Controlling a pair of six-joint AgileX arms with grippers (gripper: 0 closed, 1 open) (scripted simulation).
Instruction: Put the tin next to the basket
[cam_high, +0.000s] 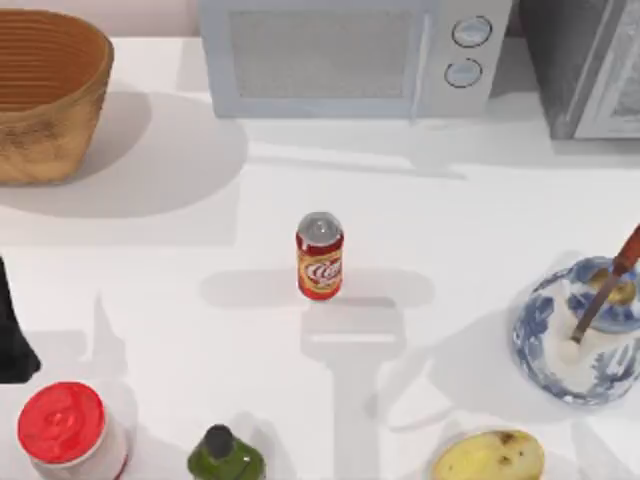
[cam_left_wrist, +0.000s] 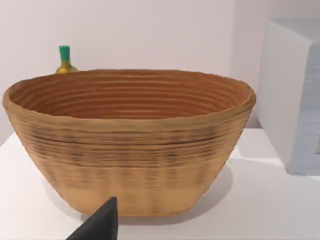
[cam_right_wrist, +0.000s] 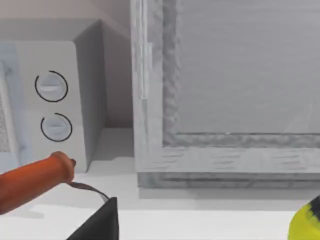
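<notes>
The tin (cam_high: 320, 256) stands upright mid-table, untouched, the landmark here. Nearest the viewer from it sit a red-lidded jar (cam_high: 62, 424), a green bottle (cam_high: 226, 458) and a potato (cam_high: 488, 456); to its right a blue-and-white bowl (cam_high: 575, 335). Far behind and left of the tin is the basket (cam_high: 45, 95) — well apart; directly behind, a microwave (cam_high: 350, 55).

The left gripper (cam_left_wrist: 102, 225) faces the basket; the right gripper (cam_right_wrist: 102, 222) faces the grey cabinet. How far either is open, I cannot tell.

Risks, in my judgement — a narrow upright tin tips if clipped high, and carried low it could strike the basket wall.

The tin's cream logo is unreadable.
</notes>
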